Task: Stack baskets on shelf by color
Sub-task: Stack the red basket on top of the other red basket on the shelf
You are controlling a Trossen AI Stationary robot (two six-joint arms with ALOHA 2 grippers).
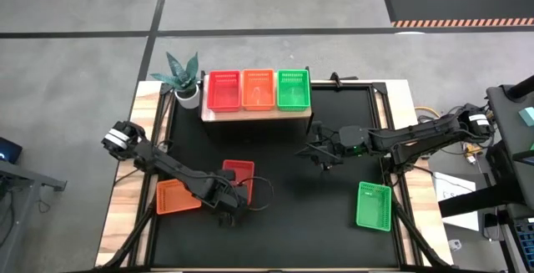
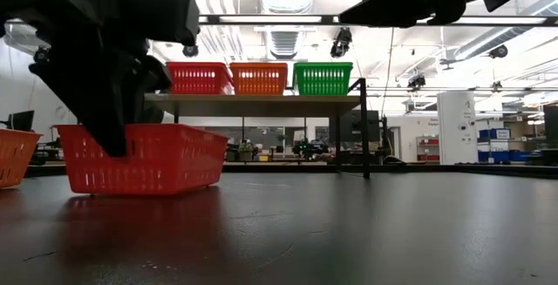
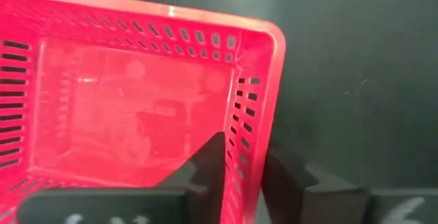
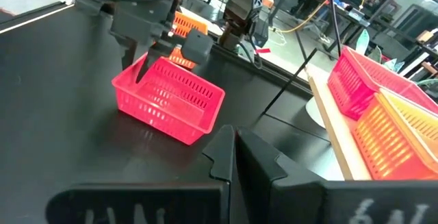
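Observation:
The wooden shelf [image 1: 250,114] at the table's far edge carries a red [image 1: 224,89], an orange [image 1: 258,89] and a green basket [image 1: 293,88] side by side. A loose red basket [image 1: 238,173] stands left of the table's centre, with my left gripper [image 3: 250,183] at its near wall. An orange basket [image 1: 177,196] lies near the left edge and a green basket [image 1: 375,204] near the right edge, both flat on their bottoms. My right gripper [image 1: 321,156] is shut and empty, held above the table right of centre, in front of the shelf. My left gripper holds the loose red basket by its near wall [image 3: 252,148], not far from a corner. One finger [image 3: 205,166] is inside the basket and the other [image 3: 291,179] outside, coming from above and pointing down. The basket [image 2: 166,159] stays upright, its bottom on or barely off the table.
A potted plant [image 1: 183,79] stands at the shelf's left end. The shelf board sits raised on thin legs [image 2: 364,128]. Black tabletop lies open between the red basket and the green basket. Cables run along the right arm [image 1: 417,135].

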